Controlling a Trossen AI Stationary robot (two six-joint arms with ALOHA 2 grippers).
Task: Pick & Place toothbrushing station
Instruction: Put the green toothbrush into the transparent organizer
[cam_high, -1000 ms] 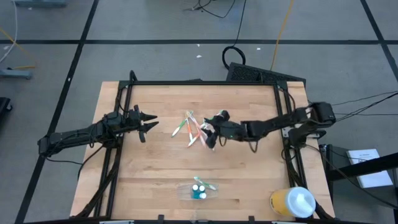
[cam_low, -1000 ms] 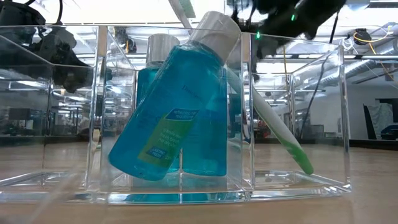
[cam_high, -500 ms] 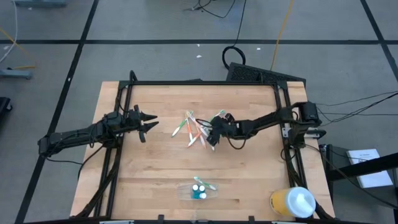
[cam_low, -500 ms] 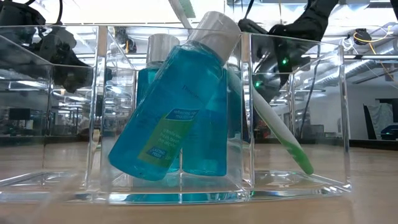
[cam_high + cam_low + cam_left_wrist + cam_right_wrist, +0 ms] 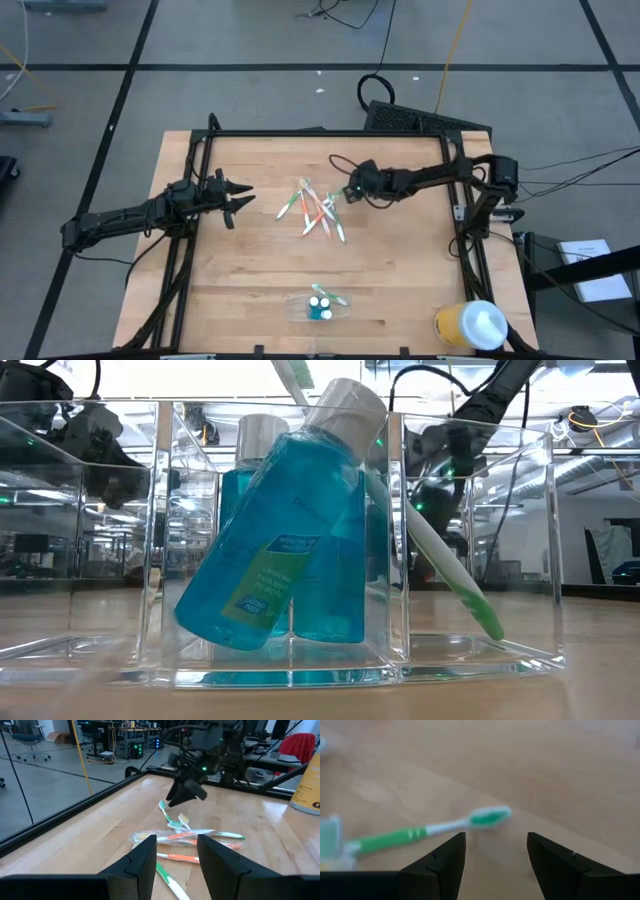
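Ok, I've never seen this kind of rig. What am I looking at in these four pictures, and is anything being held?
Two dark robot arms work at a wooden table. One picture looks straight down, one sits at table height, and one rides on each wrist. The left tool, open, waits near the table's left side. The right tool, open and empty, hovers by a loose pile of toothbrushes; its own camera shows a green toothbrush lying ahead of it. Near the front edge stands the toothbrushing station, a clear holder containing blue bottles and one toothbrush. A yellow cup stands at the front right corner. Nothing is held.
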